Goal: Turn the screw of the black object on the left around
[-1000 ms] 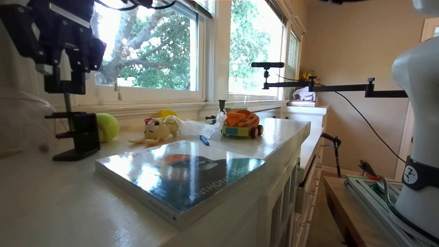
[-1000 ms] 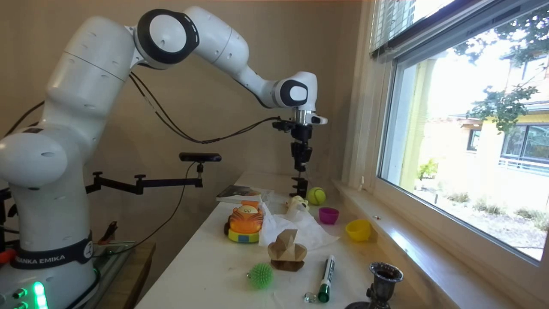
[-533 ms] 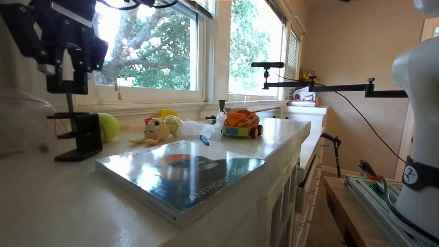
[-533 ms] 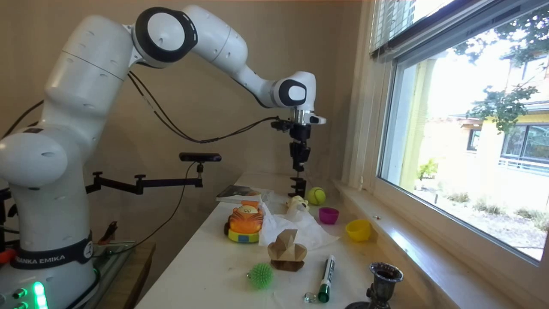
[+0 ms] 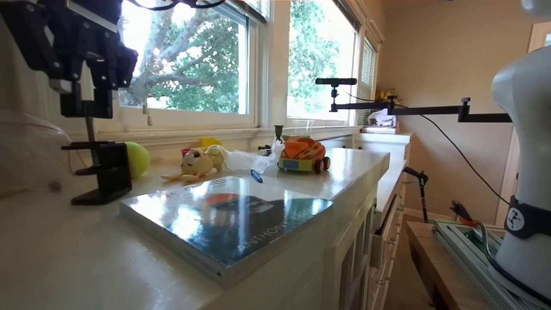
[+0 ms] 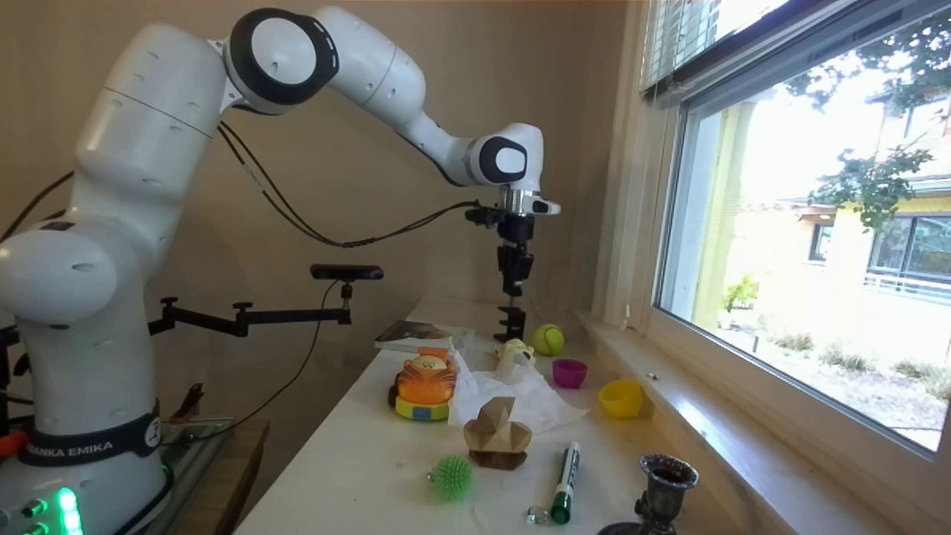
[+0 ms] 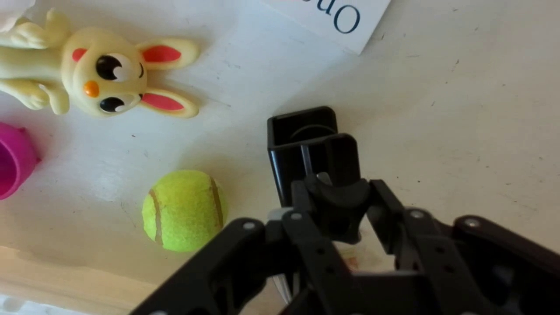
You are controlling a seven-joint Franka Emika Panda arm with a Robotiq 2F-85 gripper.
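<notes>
Because the screw (image 5: 90, 129) probably turns stiffly, my claw (image 5: 87, 108) grips its knob (image 7: 337, 194), the best hold, right above the black clamp (image 5: 114, 165).

White countertop (image 6: 356, 475): book (image 5: 228, 219), tennis ball (image 7: 183, 211), toy rabbit (image 7: 103, 72), marker (image 6: 567, 479).

the hand (image 5: 86, 108) and black clamp (image 5: 115, 170) have shifted together, nearer the book (image 5: 226, 219).

One clamp (image 5: 108, 171), one tennis ball (image 7: 183, 211) beside it, one toy rabbit (image 7: 94, 72) near it, two coloured cups (image 6: 570, 374) farther off
</notes>
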